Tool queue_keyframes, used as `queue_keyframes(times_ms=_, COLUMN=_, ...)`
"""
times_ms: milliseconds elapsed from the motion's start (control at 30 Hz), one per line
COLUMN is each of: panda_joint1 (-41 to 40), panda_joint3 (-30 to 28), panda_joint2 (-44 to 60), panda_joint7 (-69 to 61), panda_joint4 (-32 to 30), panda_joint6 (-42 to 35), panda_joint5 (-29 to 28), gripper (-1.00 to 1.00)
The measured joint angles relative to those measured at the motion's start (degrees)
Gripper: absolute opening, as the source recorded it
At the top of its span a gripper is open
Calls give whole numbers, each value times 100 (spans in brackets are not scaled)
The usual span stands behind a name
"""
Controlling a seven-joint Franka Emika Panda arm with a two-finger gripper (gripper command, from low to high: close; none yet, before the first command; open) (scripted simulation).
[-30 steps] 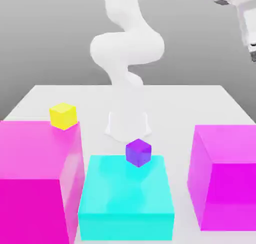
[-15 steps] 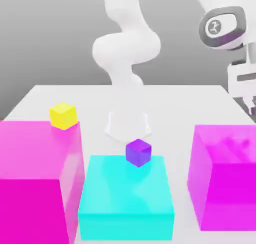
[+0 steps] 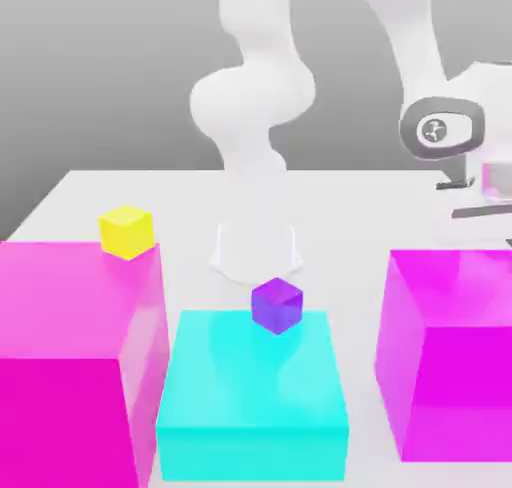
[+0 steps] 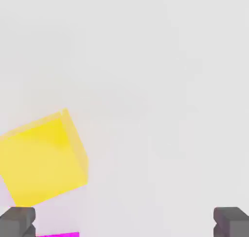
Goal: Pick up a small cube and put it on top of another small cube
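Gripper is spread wide with nothing in it, a yellow block just off one finger, over the pale tabletop.

White surface spreads bare under the tool. Nearest the tool sits the big magenta block on the exterior view's right, just below it and nearer the camera. Farther from the tool, toward the exterior view's left, lies the lower cyan block. Farthest from the tool stands the second big magenta block, just beside the cyan one.
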State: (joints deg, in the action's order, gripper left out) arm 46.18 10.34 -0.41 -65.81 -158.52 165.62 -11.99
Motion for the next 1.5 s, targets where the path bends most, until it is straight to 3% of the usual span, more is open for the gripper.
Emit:
queue_keyframes(times_ms=233, panda_joint1=-365, panda_joint3=-120, panda_joint2=221, panda_joint7=-1533, panda_joint4=29, panda_joint6=-353, panda_joint5=861, gripper=0)
queue_keyframes(times_ms=400, panda_joint1=-211, panda_joint3=68, panda_joint2=226, panda_joint7=-2733, panda_joint4=-124, panda_joint6=-372, panda_joint5=1059, gripper=0)
queue_keyframes(times_ms=633, panda_joint1=202, panda_joint3=-472, panda_joint2=1354, panda_joint7=-2521, panda_joint4=28, panda_joint6=570, panda_joint5=279, gripper=0)
queue_keyframes(times_ms=667, panda_joint1=299, panda_joint3=-583, panda_joint2=1548, panda_joint7=-2467, panda_joint4=60, panda_joint6=728, panda_joint5=218, gripper=-100)
queue_keyframes(times_ms=900, panda_joint1=334, panda_joint3=-620, panda_joint2=1588, panda_joint7=-2470, panda_joint4=67, panda_joint6=753, panda_joint5=216, gripper=-100)
queue_keyframes(times_ms=1133, panda_joint1=115, panda_joint3=-276, panda_joint2=358, panda_joint7=-3028, panda_joint4=-131, panda_joint6=-252, panda_joint5=992, gripper=-100)
queue_keyframes(times_ms=1500, panda_joint1=429, panda_joint3=-261, panda_joint2=-15, panda_joint7=-859, panda_joint4=852, panda_joint6=-734, panda_joint5=1000, gripper=-100)
